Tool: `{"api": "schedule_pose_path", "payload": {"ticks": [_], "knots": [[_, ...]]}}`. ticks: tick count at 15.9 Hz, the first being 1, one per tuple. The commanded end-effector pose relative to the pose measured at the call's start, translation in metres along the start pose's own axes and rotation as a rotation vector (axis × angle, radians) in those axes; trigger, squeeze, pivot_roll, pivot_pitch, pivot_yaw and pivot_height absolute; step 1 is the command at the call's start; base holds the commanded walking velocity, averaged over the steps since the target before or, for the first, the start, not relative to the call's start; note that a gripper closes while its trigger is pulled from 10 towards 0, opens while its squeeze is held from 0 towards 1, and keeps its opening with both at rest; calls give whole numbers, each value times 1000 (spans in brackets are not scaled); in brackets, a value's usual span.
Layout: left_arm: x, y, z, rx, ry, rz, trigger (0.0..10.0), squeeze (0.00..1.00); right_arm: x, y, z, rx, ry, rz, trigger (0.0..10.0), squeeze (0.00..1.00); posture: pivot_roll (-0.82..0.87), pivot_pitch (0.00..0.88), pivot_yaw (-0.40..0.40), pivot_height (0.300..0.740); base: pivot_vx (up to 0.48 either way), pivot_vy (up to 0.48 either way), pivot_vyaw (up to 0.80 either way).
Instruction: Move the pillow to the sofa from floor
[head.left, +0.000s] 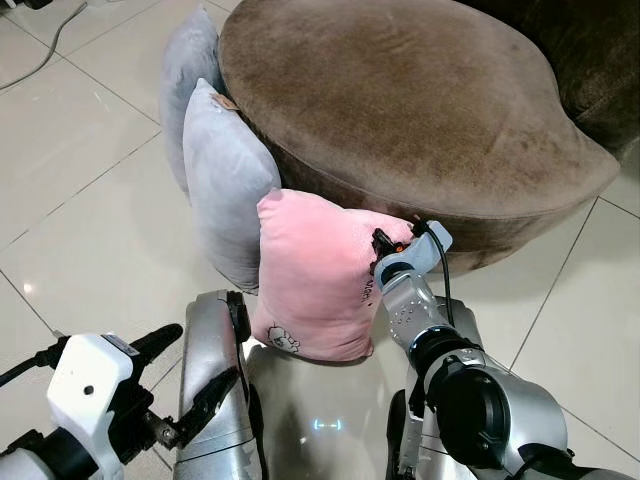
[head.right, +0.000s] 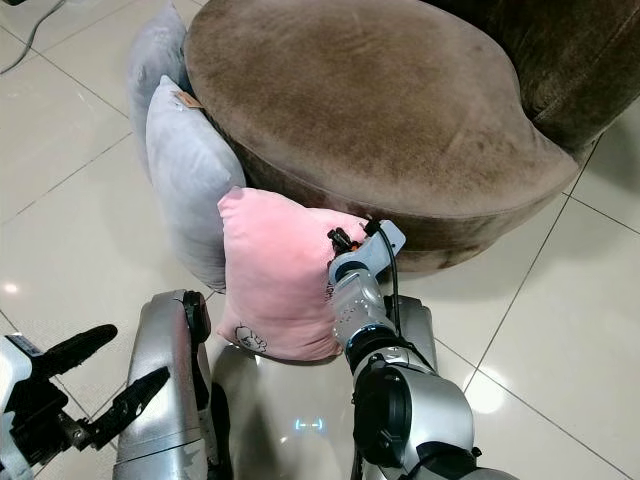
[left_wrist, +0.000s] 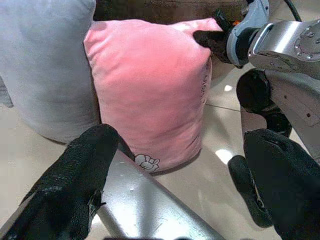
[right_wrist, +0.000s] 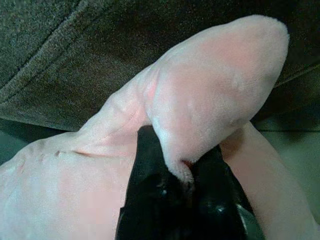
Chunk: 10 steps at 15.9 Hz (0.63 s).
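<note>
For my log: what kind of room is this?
Probably a home living room: a brown velvety sofa, glossy pale floor tiles, and soft pillows, one pink and two grey, leaning against it.

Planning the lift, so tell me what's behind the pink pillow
Behind the pink pillow sits the brown sofa, and a grey pillow leans beside it. The right gripper pinches its top corner. The sofa's base right behind it is covered.

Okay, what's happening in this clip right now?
The robot's right hand has pinched the upper corner of the pink plush pillow, which stands on the tiled floor against the brown velvet sofa, beside two grey pillows. Its left hand hangs open, low in front of the pillow.
</note>
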<state>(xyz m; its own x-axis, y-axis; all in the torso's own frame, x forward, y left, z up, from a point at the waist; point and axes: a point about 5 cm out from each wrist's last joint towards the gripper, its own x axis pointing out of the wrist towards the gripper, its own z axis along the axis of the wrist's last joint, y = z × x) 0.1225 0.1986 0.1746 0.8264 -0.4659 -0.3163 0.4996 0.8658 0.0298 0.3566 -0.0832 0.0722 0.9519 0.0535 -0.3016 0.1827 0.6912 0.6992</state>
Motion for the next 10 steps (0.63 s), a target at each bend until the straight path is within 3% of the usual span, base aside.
{"api": "schedule_pose_path", "payload": {"ticks": [1,4,6,10], "knots": [[1,3,-4,-3,7,36,10000,0,-6,10,-24,62,47,23,0,0,139,178,22,412,0,0,0],[13,19,-9,2,-30,136,10000,0,-5,8,-16,61,43,139,0,0,111,108,27,412,0,0,0],[21,22,-9,8,-43,137,10000,0,-5,7,-14,19,52,195,0,0,101,78,29,412,0,0,0],[36,26,-9,-2,-95,180,10000,0,-14,3,-6,-47,54,431,0,0,63,0,38,412,0,0,0]]}}
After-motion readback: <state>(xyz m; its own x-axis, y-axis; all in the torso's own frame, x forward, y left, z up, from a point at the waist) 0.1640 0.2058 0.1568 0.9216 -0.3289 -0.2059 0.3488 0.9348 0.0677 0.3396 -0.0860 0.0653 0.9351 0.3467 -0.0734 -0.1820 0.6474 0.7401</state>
